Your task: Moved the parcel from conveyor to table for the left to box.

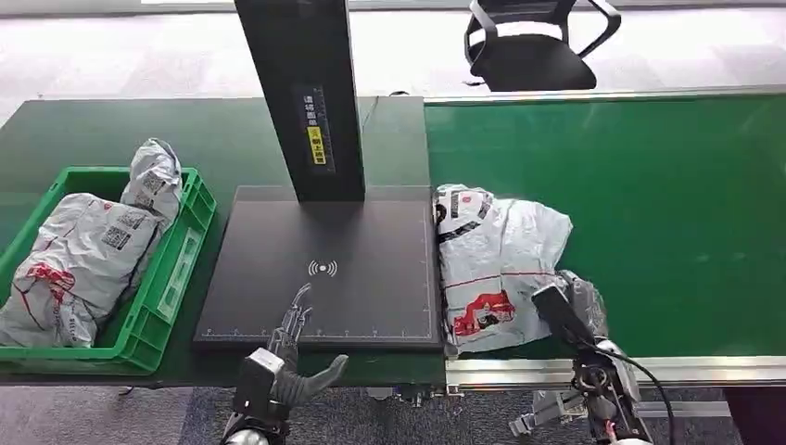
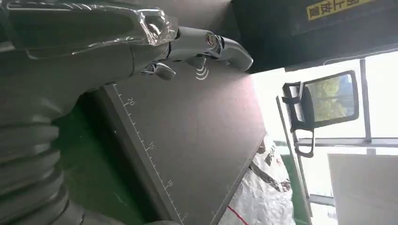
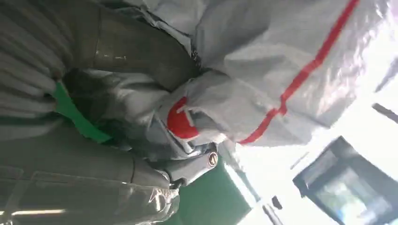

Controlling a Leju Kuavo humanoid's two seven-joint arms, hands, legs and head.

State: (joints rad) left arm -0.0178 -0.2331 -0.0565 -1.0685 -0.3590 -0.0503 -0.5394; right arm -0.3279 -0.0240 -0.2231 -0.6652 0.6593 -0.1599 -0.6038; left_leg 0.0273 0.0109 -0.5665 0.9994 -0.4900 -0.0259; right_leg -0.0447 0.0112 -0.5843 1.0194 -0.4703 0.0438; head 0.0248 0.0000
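Observation:
A grey plastic parcel [image 1: 496, 264] with red print lies crumpled on the green conveyor [image 1: 649, 185], right beside the black scanning plate [image 1: 371, 241]. My right hand [image 1: 579, 311] is at the parcel's near right corner. Up close, its thumb and fingers [image 3: 187, 164] pinch a fold of the parcel [image 3: 281, 61]. My left hand [image 1: 289, 348] hovers over the plate's front edge, fingers stretched out and holding nothing. Seen from that wrist, the left hand [image 2: 94, 42] is above the plate [image 2: 197, 136], and the parcel [image 2: 263, 197] lies past the plate's far side.
A green crate [image 1: 176, 278] at the left holds two grey parcels [image 1: 93, 250]. A black post [image 1: 306, 93] rises from the back of the plate. An office chair [image 1: 533, 46] stands behind the conveyor. The belt's metal front rail [image 1: 649, 369] runs near my right arm.

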